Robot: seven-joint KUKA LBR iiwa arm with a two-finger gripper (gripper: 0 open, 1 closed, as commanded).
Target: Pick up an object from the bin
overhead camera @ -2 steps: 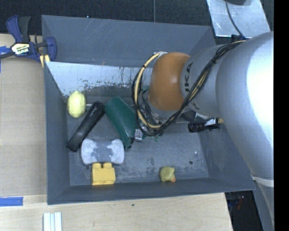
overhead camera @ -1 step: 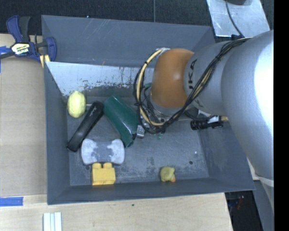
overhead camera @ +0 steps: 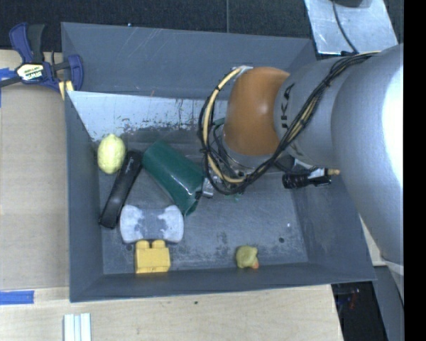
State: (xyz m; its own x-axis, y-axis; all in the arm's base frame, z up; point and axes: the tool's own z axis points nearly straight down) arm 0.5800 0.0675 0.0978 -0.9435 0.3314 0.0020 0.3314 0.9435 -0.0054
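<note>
Reaching in from the right, the arm (overhead camera: 355, 119) hangs low over the middle of the grey bin (overhead camera: 199, 62), its orange cover (overhead camera: 255, 112) and looped cables (overhead camera: 216, 130) hiding most of the tool beneath. The gripper (overhead camera: 208, 185) shows as a small metal tip at the lower left of the cover, just beside the right end of a dark green cup (overhead camera: 169, 170). Whether the gripper is open or closed cannot be told from this angle, and nothing can be seen held in it. The cup lies on its side near the centre of the bin floor, slanting from upper left down to lower right. To its left a yellow-green ball (overhead camera: 111, 153) sits close to the back-left corner, touching the top of a black bar (overhead camera: 121, 190) that slants down along the left wall. Below the cup a pale, bone-shaped pad (overhead camera: 151, 223) lies flat, near the cup's lower end. A yellow block (overhead camera: 152, 256) sits just in front of the pad, against the front wall. Well apart, a small yellow-green lump (overhead camera: 246, 256) rests by the same wall, further right.
</note>
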